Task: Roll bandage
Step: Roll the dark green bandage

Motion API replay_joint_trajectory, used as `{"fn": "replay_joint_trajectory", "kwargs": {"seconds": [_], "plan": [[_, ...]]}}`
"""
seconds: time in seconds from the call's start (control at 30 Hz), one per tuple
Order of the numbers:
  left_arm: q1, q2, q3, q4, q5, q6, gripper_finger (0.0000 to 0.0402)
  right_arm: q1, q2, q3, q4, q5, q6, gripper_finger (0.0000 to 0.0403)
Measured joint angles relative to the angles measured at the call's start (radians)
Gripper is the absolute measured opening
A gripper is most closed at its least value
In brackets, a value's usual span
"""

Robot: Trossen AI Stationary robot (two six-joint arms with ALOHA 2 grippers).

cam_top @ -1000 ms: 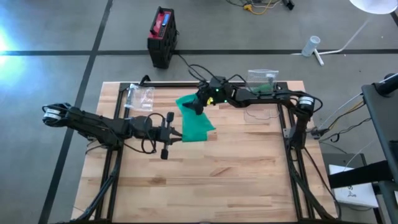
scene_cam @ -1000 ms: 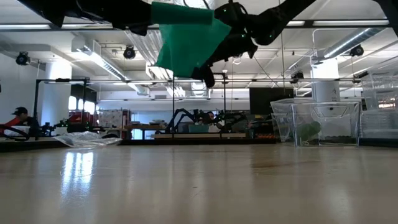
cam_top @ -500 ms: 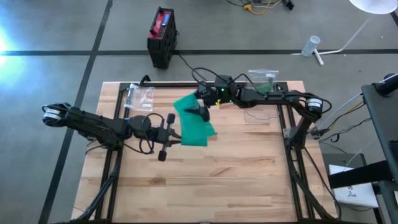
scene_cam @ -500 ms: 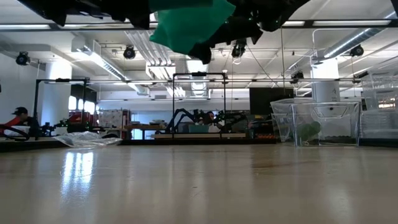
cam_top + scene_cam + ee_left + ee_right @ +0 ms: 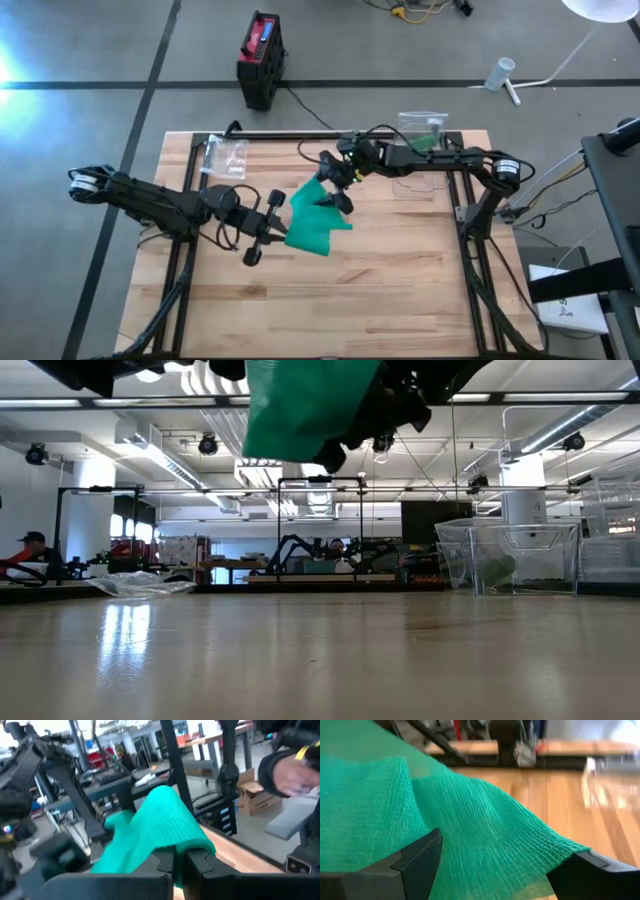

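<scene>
The green bandage [image 5: 318, 228] is a loose strip of gauze held up in the air over the middle of the table; in the low view the bandage [image 5: 300, 405] hangs well clear of the tabletop. My left gripper [image 5: 284, 231] comes from the table's left and is shut on the bandage's left end. My right gripper [image 5: 334, 186] reaches in from the right and stands open over the bandage's far part, and in its wrist view the two fingers [image 5: 420, 857] stand wide apart with the gauze [image 5: 485, 825] lying between them. My left gripper pinches the bandage's near-left edge [image 5: 176, 851] between its two fingers, coming in level from the table's left. The gauze spreads slack away from the fingers, clear of the table; one layer or several, I cannot tell. My right gripper's open fingers flank the gauze; whether they touch it, I cannot tell.
A crumpled clear plastic bag [image 5: 226, 156] lies at the far left of the table. A clear plastic box [image 5: 421, 128] stands at the far right, seen as a clear box [image 5: 510, 555] in the low view. A red-and-black case [image 5: 260, 58] sits on the floor beyond the table.
My right gripper, open throughout, has rolled about its own axis and gone toward the table's near edge and right. My left gripper has swung its fingers toward the near edge. The bandage has turned with it, its far end coming nearer, and it has stayed clear of the table.
</scene>
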Motion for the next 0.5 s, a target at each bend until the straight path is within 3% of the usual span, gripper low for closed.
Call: {"fn": "replay_joint_trajectory", "kwargs": {"seconds": [0.3,0.4,0.5], "plan": [[-0.002,0.0,0.0,0.047,0.022,0.0,0.0,0.001,0.007,0.0,-0.071,0.078,-0.056,0.0305],[-0.001,0.0,0.0,0.06,0.066,-0.009,0.0,0.002,-0.004,0.007,-0.08,0.157,-0.075,0.0307],[-0.001,0.0,0.0,0.099,0.145,-0.014,0.0,0.0,-0.029,0.021,-0.065,0.17,-0.101,0.0306]]}}
